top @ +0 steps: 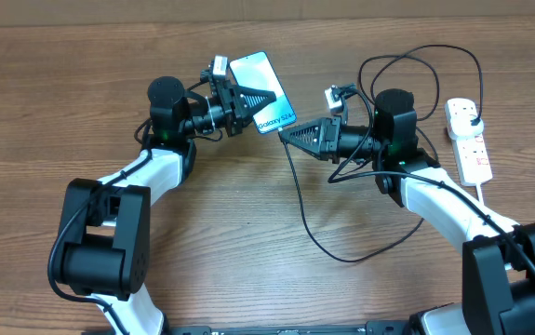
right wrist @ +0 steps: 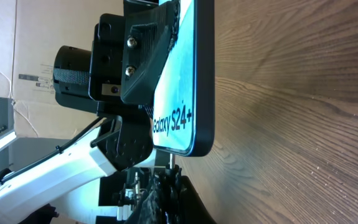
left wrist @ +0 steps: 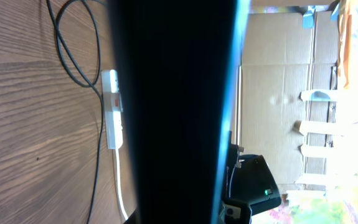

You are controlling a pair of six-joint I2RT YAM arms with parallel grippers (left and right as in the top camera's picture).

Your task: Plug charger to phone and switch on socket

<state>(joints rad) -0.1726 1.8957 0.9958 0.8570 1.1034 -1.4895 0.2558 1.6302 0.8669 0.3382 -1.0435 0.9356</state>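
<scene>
Black charger connector (right wrist: 173,160), pinched in the right gripper (top: 286,133), lies just beside the bottom edge of the Galaxy S24+ phone (top: 253,70). The left gripper (top: 268,97) clamps the phone, its long axis aimed at the connector.

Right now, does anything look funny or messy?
Nothing is broken or spilled. The phone is tilted, pinched in the left gripper instead of lying flat, and the black cable sprawls in loose loops on the table.
</scene>
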